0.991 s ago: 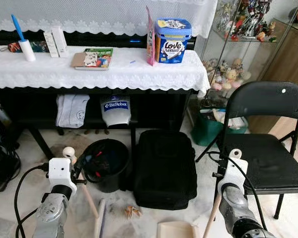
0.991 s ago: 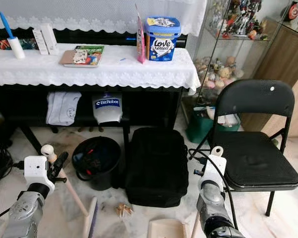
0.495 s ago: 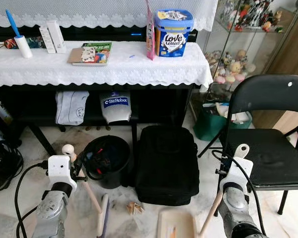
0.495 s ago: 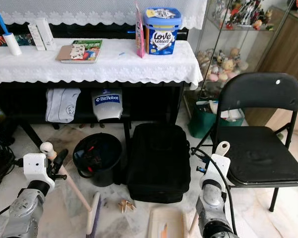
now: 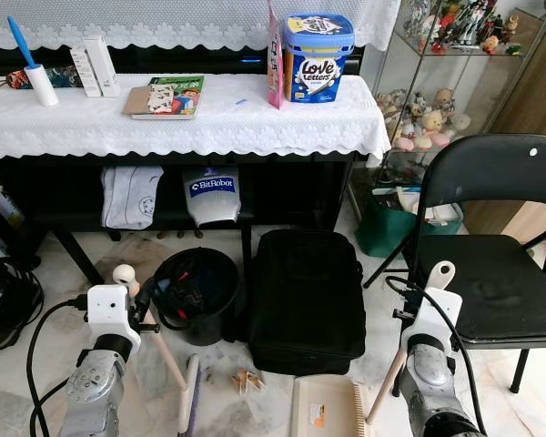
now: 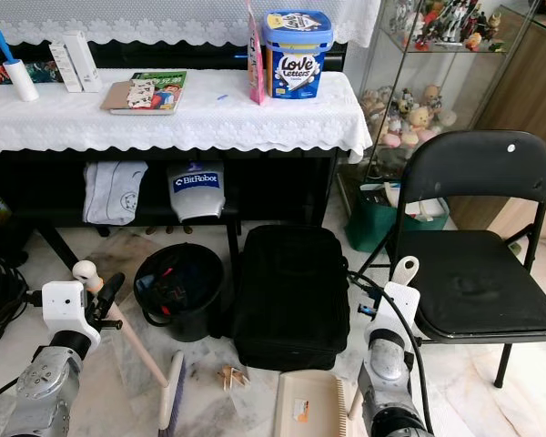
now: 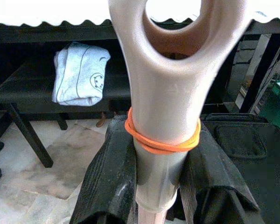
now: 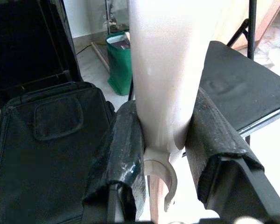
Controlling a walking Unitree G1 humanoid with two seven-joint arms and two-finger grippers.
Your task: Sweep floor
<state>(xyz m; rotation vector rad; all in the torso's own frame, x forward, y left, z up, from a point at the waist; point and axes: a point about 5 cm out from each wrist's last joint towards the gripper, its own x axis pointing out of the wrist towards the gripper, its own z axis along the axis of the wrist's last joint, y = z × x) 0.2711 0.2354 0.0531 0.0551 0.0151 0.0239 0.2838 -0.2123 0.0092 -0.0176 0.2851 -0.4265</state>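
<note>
Left hand (image 7: 161, 154) pinches the broom handle (image 7: 165, 93) near its top; the broom head (image 6: 172, 401) rests on the floor (image 5: 36, 364), just left of a small pile of debris (image 5: 247, 380). Right hand (image 8: 170, 149) pinches the dustpan handle (image 8: 161, 70); the dustpan (image 5: 324, 407) lies flat just right of the debris, in front of the black bag (image 5: 306, 300). Step in hand looks like brushing the debris into the pan. To do it well: keep the pan lip pressed to the floor and steady, draw the broom in short low strokes rightward toward the pan, avoid flicking bits under the bag or toward the bin (image 5: 195, 296).
</note>
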